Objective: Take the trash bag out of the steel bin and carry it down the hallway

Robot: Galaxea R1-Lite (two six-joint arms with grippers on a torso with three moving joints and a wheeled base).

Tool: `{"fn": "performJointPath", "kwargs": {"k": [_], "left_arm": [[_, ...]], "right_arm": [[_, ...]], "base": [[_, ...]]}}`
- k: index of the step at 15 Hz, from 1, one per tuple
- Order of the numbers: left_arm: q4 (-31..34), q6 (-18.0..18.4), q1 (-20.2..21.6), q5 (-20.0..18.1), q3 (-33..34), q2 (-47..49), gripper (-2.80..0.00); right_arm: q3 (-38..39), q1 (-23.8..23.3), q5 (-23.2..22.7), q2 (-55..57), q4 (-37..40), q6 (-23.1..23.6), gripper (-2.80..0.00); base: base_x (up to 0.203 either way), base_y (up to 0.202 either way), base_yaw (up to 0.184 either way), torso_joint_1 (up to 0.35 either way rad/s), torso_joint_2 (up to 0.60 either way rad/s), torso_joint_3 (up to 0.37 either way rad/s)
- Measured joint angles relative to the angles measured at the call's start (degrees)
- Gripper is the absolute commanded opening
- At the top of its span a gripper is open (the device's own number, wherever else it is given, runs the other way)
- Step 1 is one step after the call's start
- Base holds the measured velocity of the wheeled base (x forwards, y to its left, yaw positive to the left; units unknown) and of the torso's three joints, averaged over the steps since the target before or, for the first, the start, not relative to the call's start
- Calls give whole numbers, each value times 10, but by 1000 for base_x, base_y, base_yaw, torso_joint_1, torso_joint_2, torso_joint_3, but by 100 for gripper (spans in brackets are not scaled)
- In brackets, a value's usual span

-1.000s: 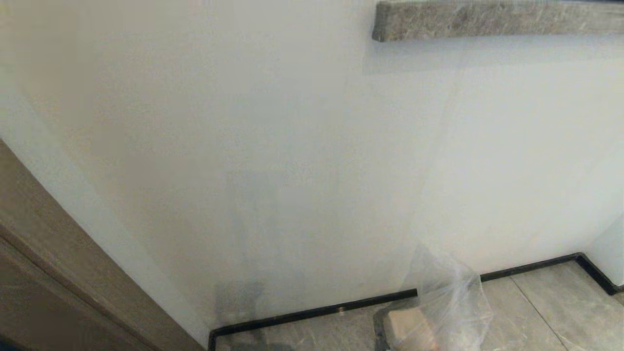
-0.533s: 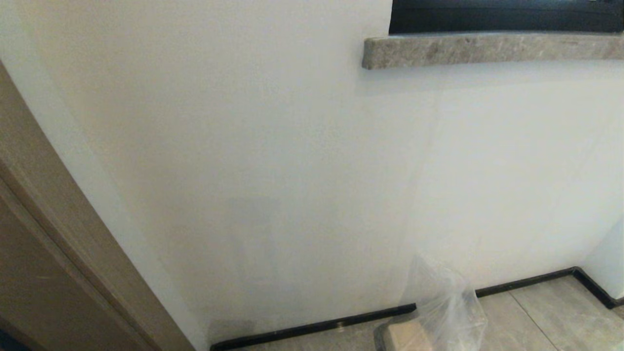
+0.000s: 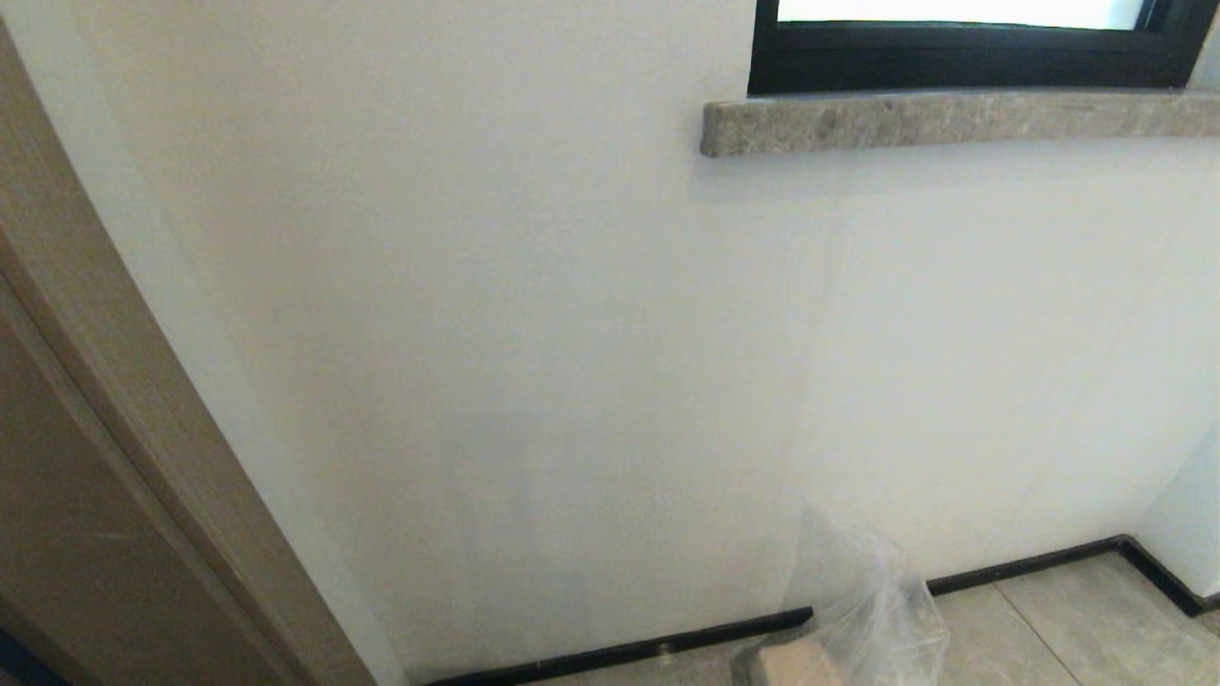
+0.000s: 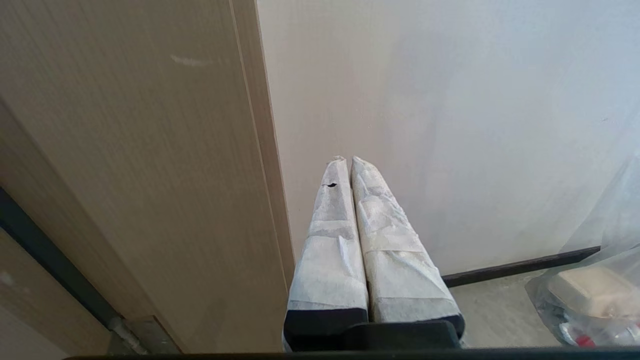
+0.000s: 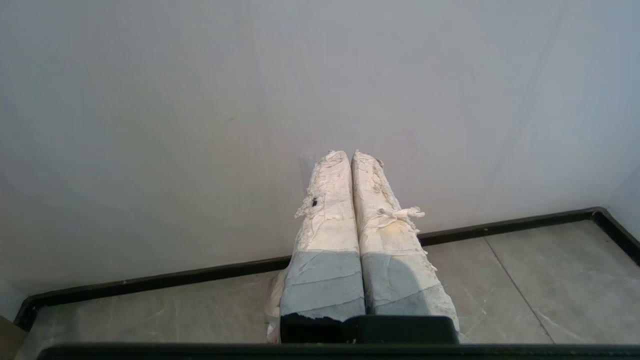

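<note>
Trash bag by the white wall; left gripper and right gripper — fingers together, empty; no writing legible.

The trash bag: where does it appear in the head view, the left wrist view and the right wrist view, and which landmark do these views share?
Head view: the trash bag sits at the bottom edge, right of centre, before the white wall.
Left wrist view: it is at the lower right edge, a beige lump inside.
Right wrist view: it is mostly hidden behind the gripper's fingers.
Shared landmark: the dark baseboard where wall meets floor.
</note>
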State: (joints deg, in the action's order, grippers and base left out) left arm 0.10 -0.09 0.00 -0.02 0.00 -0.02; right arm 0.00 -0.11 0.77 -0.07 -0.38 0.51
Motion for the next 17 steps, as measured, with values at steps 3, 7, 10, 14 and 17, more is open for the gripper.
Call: {"fn": "performJointPath", "kwargs": {"k": [3,7,10,14,17], "left_arm": [[0,0,0,0,0,0,-280],[0,0,0,0,0,0,-280],[0,1,0,0,0,0,-280],[0,0,0,0,0,0,-280],[0,0,0,0,0,0,-280]], "right_arm": [[0,0,0,0,0,0,-280],[0,1,0,0,0,0,-280],[0,1,0,0,1,2,-280],[0,0,-1,0,0,2,-280],[0,1,0,0,0,0,-280]], "base": [[0,0,0,0,0,0],[0,0,0,0,0,0],[0,0,0,0,0,0],[0,0,0,0,0,0],[0,0,0,0,0,0]]}}
